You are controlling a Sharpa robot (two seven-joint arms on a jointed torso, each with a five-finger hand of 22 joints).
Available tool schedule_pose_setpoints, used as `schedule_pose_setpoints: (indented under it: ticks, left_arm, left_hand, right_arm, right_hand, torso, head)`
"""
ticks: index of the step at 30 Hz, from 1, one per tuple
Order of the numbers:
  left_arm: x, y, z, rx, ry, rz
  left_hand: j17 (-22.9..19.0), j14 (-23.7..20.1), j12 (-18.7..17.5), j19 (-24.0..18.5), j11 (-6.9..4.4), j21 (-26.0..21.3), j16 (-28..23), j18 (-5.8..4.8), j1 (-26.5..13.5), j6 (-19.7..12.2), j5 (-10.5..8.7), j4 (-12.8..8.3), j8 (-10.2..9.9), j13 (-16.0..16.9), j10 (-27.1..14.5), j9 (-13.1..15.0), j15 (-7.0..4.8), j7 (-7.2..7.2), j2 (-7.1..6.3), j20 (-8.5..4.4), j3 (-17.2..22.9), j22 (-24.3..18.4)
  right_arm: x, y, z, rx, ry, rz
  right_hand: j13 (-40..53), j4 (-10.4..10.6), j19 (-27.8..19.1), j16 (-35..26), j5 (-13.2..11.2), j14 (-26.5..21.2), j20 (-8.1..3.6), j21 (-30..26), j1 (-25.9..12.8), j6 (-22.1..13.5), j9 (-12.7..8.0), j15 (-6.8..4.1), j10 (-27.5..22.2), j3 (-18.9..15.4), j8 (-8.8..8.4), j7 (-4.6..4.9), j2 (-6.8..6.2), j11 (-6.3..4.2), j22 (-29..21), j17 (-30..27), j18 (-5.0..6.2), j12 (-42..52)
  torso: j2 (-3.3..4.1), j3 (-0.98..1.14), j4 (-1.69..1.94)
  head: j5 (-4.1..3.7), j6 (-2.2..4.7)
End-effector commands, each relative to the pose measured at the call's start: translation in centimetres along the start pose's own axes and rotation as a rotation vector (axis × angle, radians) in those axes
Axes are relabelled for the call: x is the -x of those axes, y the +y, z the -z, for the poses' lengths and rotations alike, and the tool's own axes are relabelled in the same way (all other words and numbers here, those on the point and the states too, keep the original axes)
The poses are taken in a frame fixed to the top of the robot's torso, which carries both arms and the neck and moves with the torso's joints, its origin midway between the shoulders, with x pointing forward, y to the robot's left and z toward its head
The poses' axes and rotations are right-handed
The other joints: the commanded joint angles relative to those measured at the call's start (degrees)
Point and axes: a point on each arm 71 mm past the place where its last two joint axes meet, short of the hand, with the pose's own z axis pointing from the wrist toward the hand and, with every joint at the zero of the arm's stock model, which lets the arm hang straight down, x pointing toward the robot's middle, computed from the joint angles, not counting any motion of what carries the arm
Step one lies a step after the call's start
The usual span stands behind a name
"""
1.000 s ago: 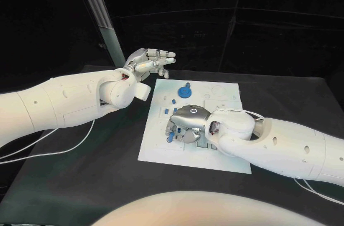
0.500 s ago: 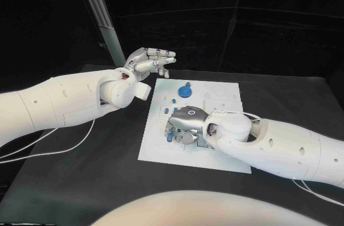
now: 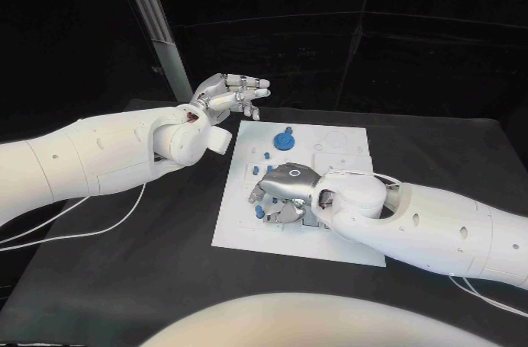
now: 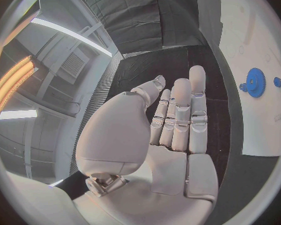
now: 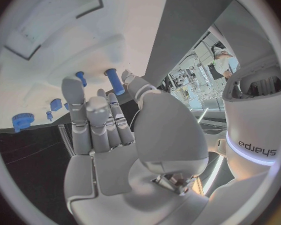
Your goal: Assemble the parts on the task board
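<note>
The white task board (image 3: 330,145) lies in the middle of the table. A blue gear (image 3: 284,141) (image 4: 255,81) stands on its far part, and small blue parts (image 3: 255,168) lie along its left side. My right hand (image 3: 288,191) hangs well above the board's left middle with its fingers pointing down towards those parts. In the right wrist view the fingers (image 5: 93,120) are stretched out, and the thumb tip lies beside a blue peg (image 5: 114,81) without gripping it. My left hand (image 3: 226,95) (image 4: 172,120) is raised beyond the board's far left corner, fingers straight, holding nothing.
A grey post (image 3: 159,42) rises behind the table at the back left. White cables (image 3: 66,229) trail over the black table under my left arm. More small blue parts (image 5: 56,104) and the gear (image 5: 22,120) sit beyond my right fingers.
My right hand has shifted slightly over the board's left side, its fingers a little more open. The left hand has stayed where it was.
</note>
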Motion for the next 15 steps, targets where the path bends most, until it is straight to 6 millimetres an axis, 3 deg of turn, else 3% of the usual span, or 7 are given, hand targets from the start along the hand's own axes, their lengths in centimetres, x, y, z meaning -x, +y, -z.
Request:
schedule_pose_setpoints:
  ticks: [1,9,15]
  left_arm:
    - [-0.1,-0.1,-0.1,-0.004,0.011,0.008]
    - [0.1,-0.1,0.0,-0.001,0.009,0.007]
    - [0.2,-0.1,0.0,0.002,0.008,0.007]
  left_hand:
    - [-0.08,-0.46,0.21,-0.43,0.08,-0.26,-0.20,0.73,0.33,0.20,0.21,-0.22,0.23,-0.08,-0.35,-0.05,-0.01,0.15,0.16,-0.11,0.03,-0.09]
    - [-0.20,-0.51,0.39,-0.45,0.11,-0.34,-0.22,0.73,0.31,0.06,0.21,-0.24,0.21,-0.13,-0.48,-0.08,0.00,0.19,0.16,-0.10,0.02,-0.17]
    - [-0.20,-0.51,0.39,-0.45,0.11,-0.34,-0.22,0.73,0.31,0.06,0.21,-0.24,0.21,-0.13,-0.48,-0.08,0.00,0.19,0.16,-0.10,0.02,-0.17]
  right_arm:
    - [1.0,0.2,0.4,0.031,-0.124,-0.022]
    - [2.1,-0.8,3.6,-0.009,-0.276,-0.098]
    - [2.8,-3.7,7.9,-0.161,-0.309,-0.279]
  right_hand:
    - [0.07,0.17,-0.20,-0.31,0.41,-0.49,-0.01,-0.53,0.28,-0.41,0.14,-0.05,-0.76,-1.83,0.06,0.06,0.76,-0.03,-0.64,-0.60,0.85,0.61]
    - [0.33,0.75,3.09,1.72,2.28,1.50,-0.37,2.30,1.17,1.78,0.48,-0.51,2.32,-5.46,0.61,-0.20,2.41,-0.55,3.68,1.75,0.14,4.00]
    - [1.18,2.06,6.06,5.18,2.49,3.17,-0.96,6.20,0.54,5.06,0.92,-1.32,8.92,-6.55,1.78,-0.88,3.56,-1.76,9.70,6.76,-0.86,7.65]
  torso:
    - [0.00,0.09,-0.03]
    - [-0.13,0.03,-0.15]
    - [-0.35,-0.05,-0.33]
  head:
    - [-0.17,0.18]
    - [-0.76,0.88]
    - [-1.98,1.82]
